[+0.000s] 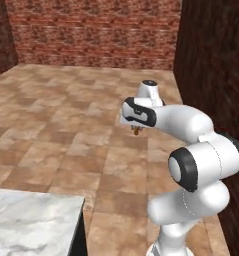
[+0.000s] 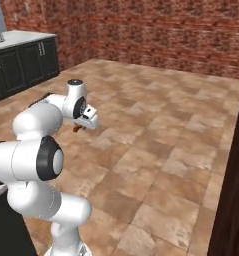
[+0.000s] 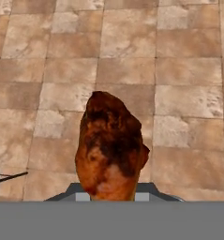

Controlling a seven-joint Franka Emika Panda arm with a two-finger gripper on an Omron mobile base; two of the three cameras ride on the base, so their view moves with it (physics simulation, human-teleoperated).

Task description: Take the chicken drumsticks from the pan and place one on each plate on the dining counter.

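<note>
The gripper [image 1: 136, 131] holds one drumstick [image 3: 111, 147] tight over the floor [image 1: 66, 125], so it has yet to reach a plate.

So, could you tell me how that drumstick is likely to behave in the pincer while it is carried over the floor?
The drumstick probably stays stiff: it juts out of the shut pincer without sagging. Its rounded, tapering shape suggests it might pivot or slip if jolted. It looks small beside the arm, so likely light.
</note>
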